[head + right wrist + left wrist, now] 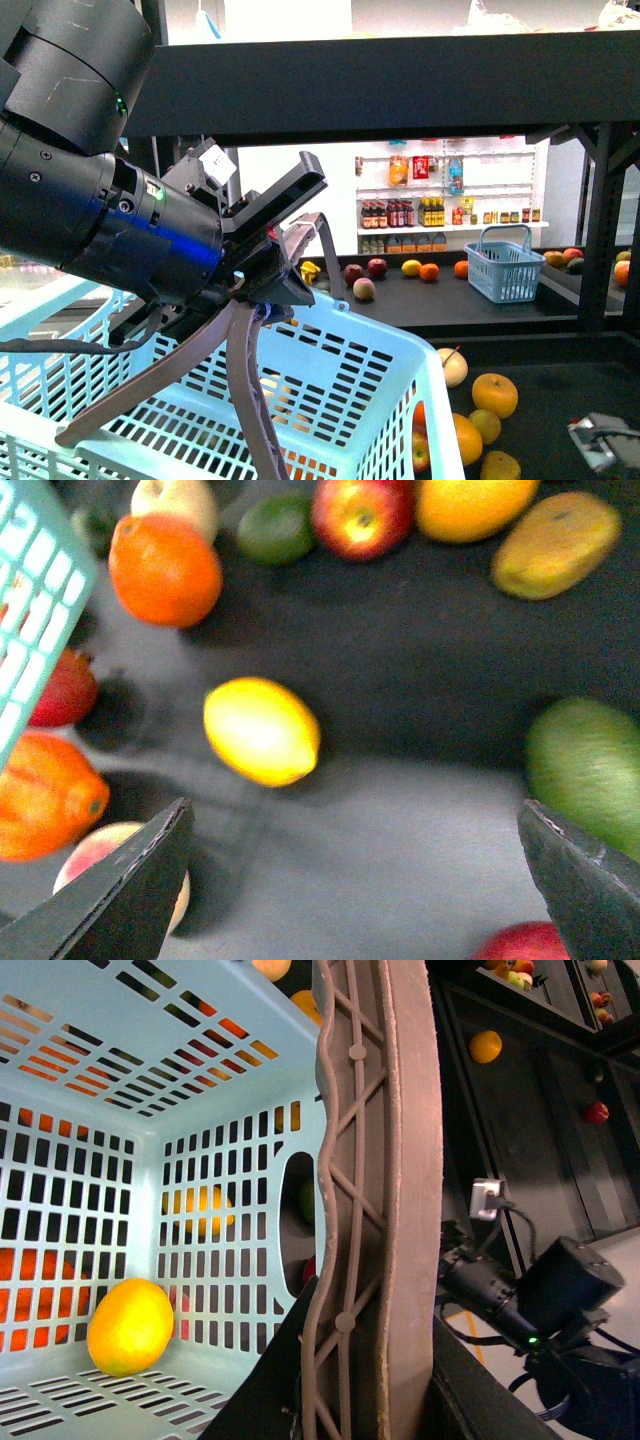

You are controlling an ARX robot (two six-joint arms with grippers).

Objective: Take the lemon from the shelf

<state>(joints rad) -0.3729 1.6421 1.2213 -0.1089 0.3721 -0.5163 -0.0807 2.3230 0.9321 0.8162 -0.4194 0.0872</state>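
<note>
One lemon (262, 730) lies on a dark tier of the shelf (430, 690), touching nothing. Near it, all apart from it, I see oranges, red apples (362, 515), one small green fruit (275, 525) and one large green fruit (590, 775).

Two tools show. The right tool (355, 880) hangs over that tier with its two dark fingers (120, 890) spread wide and gripping nothing. The lemon sits just ahead of the gap between them. In the front view this tool shows only as a grey piece at the lower right.

The left arm (100, 230) fills the left of the front view and slants down toward the lower centre. The left tool (185, 410) has its dark fingers closed on the brown handle of the large pale blue basket (350, 390).

There are two baskets: that one, and a small blue basket (505, 265) on a far tier at centre right, whose contents I cannot make out. The left wrist view shows one yellow-orange oval fruit (130, 1325) on the large basket's floor, close to a slotted wall.
</note>
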